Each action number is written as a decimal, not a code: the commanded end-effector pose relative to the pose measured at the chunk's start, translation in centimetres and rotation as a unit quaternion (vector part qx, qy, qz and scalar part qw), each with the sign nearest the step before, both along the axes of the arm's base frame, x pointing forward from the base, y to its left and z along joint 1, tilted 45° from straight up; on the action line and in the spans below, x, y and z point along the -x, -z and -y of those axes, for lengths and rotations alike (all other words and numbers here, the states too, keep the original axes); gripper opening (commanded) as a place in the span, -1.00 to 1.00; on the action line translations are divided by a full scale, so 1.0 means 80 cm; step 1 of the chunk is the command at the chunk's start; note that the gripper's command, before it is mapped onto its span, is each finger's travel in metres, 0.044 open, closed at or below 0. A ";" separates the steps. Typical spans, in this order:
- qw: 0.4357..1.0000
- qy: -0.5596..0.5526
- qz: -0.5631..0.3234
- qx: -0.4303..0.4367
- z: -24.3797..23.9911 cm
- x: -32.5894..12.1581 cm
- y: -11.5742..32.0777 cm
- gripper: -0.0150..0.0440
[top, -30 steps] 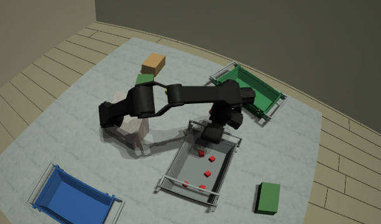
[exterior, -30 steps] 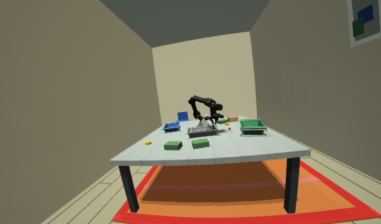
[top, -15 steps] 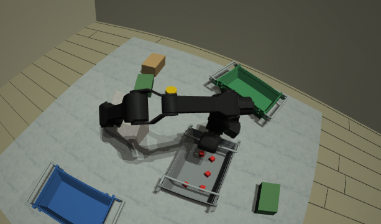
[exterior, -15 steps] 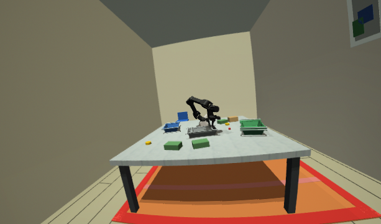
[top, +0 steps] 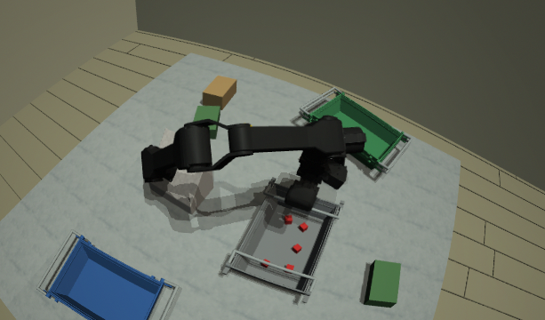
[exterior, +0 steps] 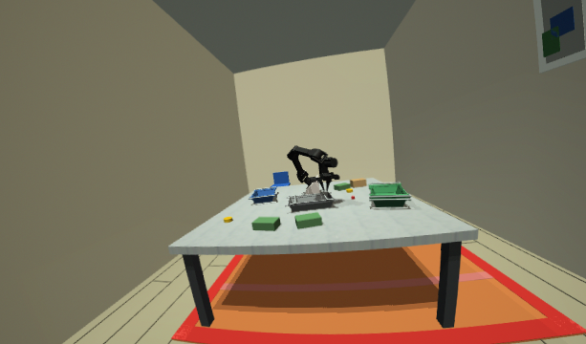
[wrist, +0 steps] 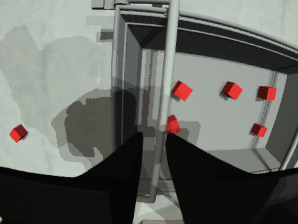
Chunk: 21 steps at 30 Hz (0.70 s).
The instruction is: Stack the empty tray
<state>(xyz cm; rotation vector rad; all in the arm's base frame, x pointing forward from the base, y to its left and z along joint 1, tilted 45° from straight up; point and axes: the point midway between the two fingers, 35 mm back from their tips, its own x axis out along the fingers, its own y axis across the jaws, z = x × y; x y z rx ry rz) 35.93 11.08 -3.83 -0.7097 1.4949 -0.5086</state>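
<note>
"Tool first: is it clenched on the near bar?"

"No, its fingers stand slightly apart around it, a gap showing on one side. I'd guide the bar inward along its arc, easing it down without lifting the tray."

"And the far bar?"

"Already across the opposite end; avoid disturbing it."

"How does the loaded tray look?"

"Grey, rectangular, with ribbed rims and pale bars. It sits upright on the desk, red blocks scattered inside."
</note>
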 end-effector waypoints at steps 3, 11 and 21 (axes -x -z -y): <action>1.000 -0.001 0.000 0.000 0.000 0.000 0.000 -0.22; 1.000 -0.001 0.000 0.000 0.000 0.000 0.000 -0.22; 1.000 -0.001 0.000 0.000 0.000 0.000 0.000 -0.49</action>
